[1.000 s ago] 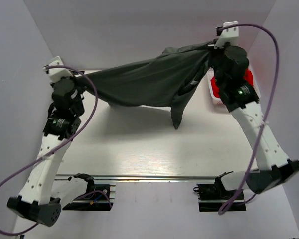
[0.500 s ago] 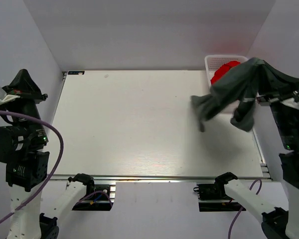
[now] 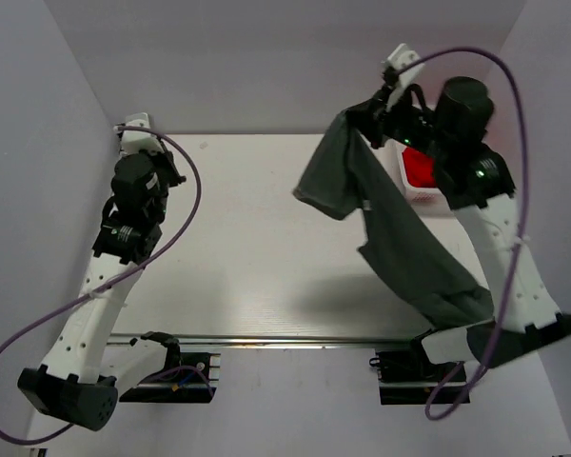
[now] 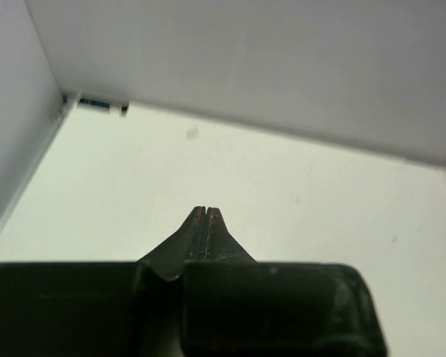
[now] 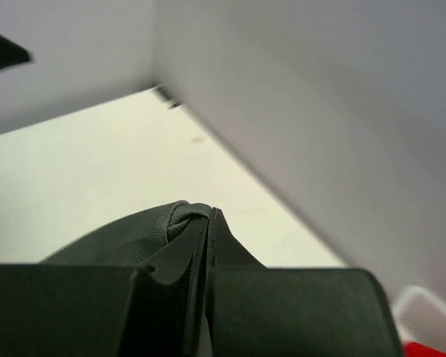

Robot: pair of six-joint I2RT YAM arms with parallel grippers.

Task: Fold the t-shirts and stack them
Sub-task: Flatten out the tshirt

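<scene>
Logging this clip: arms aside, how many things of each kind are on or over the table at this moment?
dark grey t-shirt, hanging from the right arm: 1
white basket: 1
red item in the basket: 1
Total: 3

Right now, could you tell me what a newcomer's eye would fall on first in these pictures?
The dark grey shirt, pinched in the raised right hand at the far right, hangs in a long drape toward the near edge of the table. Behind it a white basket holds something red. The left hand hangs shut and empty over the far left corner.
</scene>
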